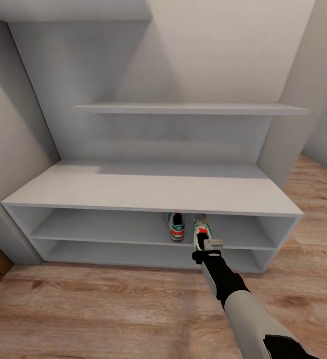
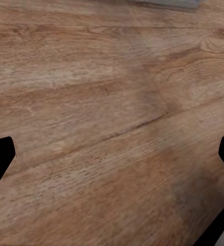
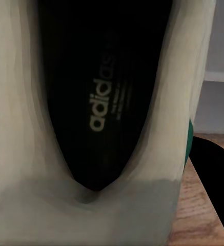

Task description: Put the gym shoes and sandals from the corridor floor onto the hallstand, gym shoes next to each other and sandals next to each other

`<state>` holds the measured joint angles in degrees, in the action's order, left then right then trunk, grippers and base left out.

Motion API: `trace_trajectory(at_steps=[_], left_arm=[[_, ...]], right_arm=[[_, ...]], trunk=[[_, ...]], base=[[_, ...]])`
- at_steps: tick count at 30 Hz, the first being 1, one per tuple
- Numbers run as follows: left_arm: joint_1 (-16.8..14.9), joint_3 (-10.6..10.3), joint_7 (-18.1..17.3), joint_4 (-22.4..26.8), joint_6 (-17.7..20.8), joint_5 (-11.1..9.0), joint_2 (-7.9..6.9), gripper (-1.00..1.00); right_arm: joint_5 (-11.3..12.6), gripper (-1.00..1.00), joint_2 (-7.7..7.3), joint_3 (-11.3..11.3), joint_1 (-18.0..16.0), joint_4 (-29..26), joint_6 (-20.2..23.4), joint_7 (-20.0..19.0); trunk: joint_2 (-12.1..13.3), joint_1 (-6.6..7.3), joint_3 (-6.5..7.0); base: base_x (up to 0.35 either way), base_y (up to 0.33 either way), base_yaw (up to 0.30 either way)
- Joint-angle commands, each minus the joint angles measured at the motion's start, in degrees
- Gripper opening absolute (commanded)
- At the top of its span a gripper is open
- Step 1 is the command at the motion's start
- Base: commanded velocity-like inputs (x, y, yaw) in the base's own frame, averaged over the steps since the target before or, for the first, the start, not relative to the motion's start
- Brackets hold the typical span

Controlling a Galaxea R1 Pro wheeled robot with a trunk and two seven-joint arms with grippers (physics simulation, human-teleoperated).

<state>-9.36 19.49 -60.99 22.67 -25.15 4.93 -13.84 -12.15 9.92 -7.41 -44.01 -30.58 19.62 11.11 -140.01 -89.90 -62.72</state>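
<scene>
"adidas" on the held gym shoe's (image 3: 99, 102) black insole

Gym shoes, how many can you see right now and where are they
2. One gym shoe sits on the upper open tier of the hallstand. The second gym shoe is just right of it at the tier's front edge, with the right gripper at its heel.

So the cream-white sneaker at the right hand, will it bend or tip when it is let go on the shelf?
The cream-white sneaker with green stripes probably flexes little: its collar keeps an open shape. It looks light for its size. On its flat sole it should rest steady, like the matching sneaker on the white rack's shelf; the right hand grips it.
</scene>
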Motion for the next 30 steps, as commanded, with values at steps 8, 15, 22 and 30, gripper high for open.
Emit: trace_trajectory(at_steps=[8, 15, 22, 30], left_arm=[[0.0, 0.2, -0.1, 0.0, -0.2, 0.6, 0.12, 1.0], [0.0, 0.0, 0.0, 0.0, -0.2, 0.6, 0.13, 1.0], [0.0, 0.0, 0.0, 0.0, -0.1, 0.6, 0.13, 1.0], [0.0, -0.1, 0.0, 0.0, -0.1, 0.6, 0.13, 1.0]], right_arm=[[-0.6, -1.0, 0.08, -0.3, 0.0, -0.3, 0.3, 0.0], [-0.6, -1.0, 0.08, -0.3, 0.0, -0.3, 0.3, 0.0], [-0.6, -1.0, 0.08, -0.4, 0.0, -0.4, 0.3, 0.0], [-0.6, -1.0, 0.08, -0.4, 0.0, -0.4, 0.3, 0.0]], trunk=[[0.0, -0.01, -0.05], [0.0, -0.01, -0.05], [0.0, -0.01, -0.05], [0.0, -0.01, -0.05]], base=[[0.221, 0.0, 0.0], [0.16, 0.0, 0.0], [0.184, 0.0, 0.0], [0.175, 0.0, 0.0]])
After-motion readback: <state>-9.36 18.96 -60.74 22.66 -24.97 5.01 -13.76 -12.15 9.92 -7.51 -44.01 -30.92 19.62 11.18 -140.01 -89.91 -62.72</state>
